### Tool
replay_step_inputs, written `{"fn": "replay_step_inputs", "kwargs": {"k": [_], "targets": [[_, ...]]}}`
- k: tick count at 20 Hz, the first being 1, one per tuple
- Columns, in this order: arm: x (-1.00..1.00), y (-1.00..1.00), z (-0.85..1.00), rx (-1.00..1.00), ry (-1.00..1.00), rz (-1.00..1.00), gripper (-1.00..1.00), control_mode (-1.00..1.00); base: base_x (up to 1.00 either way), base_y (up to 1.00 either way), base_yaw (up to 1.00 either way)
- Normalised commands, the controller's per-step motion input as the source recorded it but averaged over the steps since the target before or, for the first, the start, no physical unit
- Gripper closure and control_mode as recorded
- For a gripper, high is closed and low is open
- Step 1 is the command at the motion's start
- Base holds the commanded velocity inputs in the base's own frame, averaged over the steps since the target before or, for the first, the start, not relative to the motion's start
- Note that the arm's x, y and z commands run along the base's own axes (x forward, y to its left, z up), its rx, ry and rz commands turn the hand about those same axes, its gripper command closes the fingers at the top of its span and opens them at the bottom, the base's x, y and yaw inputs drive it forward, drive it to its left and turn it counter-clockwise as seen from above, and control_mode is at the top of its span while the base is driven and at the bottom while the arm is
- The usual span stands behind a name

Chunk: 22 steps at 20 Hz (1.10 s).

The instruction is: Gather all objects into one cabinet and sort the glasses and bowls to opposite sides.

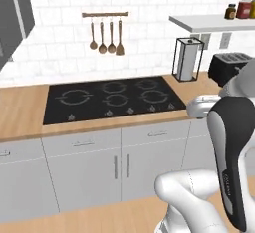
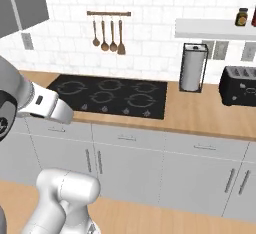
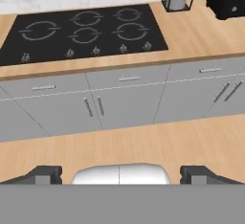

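Note:
My gripper (image 3: 119, 175) is open in the hand view, its two dark fingertips (image 3: 45, 174) standing far apart with nothing between them. It points toward the counter front and the black cooktop (image 3: 86, 29), hanging over the wooden floor well short of both. A tall grey wall cabinet door with a long bar handle (image 1: 15, 8) hangs at the upper left, also seen as the cabinet door (image 2: 22, 0) in the right base view; its inside is hidden. The glasses, the bowls and the other objects are out of view.
A paper towel holder (image 1: 188, 59) and a black toaster (image 1: 229, 65) stand on the wooden counter right of the cooktop. Jars (image 1: 244, 8) sit on a white wall shelf (image 1: 209, 23) above them. Utensils (image 1: 105, 35) hang on the tiled wall. Grey base cabinets (image 1: 84, 170) line the front.

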Motion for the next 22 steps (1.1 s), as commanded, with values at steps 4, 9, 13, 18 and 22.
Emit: {"fn": "replay_step_inputs", "kwargs": {"k": [4, 9, 13, 18, 22], "targets": [[0.0, 0.0, 0.0, 0.0, 0.0, 0.0, -1.0, 1.0, 0.0, -0.75, 0.0], [0.0, 0.0, 0.0, 0.0, 0.0, 0.0, -1.0, 1.0, 0.0, -0.89, 0.0], [0.0, 0.0, 0.0, 0.0, 0.0, 0.0, -1.0, 1.0, 0.0, -0.99, 0.0], [0.0, 0.0, 0.0, 0.0, 0.0, 0.0, -1.0, 1.0, 0.0, -1.0, 0.0], [0.0, 0.0, 0.0, 0.0, 0.0, 0.0, -1.0, 1.0, 0.0, -1.0, 0.0]]}}
